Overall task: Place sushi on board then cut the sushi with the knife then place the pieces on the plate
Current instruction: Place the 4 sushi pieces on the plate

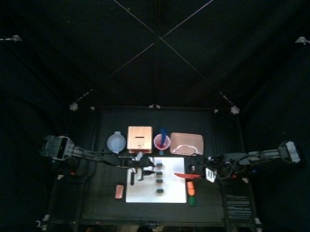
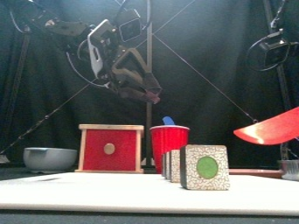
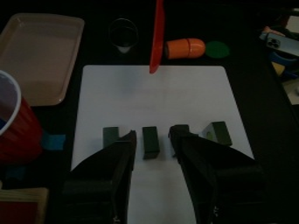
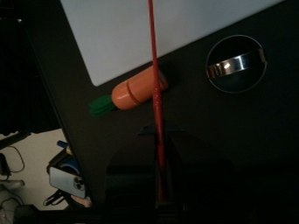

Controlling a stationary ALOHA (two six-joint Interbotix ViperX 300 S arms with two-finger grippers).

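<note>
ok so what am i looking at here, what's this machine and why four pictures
A robot: two black arms at a small table, each ending in a two-jaw gripper. One picture looks down from above, one level from the table's front, two from cameras on the wrists. A white board holds four sushi pieces; behind it stand a bowl, a box, a red cup and a pink tray. A carrot and a metal cutter lie beside the board. The left gripper hangs open over the pieces; the right gripper holds a red knife.
</note>
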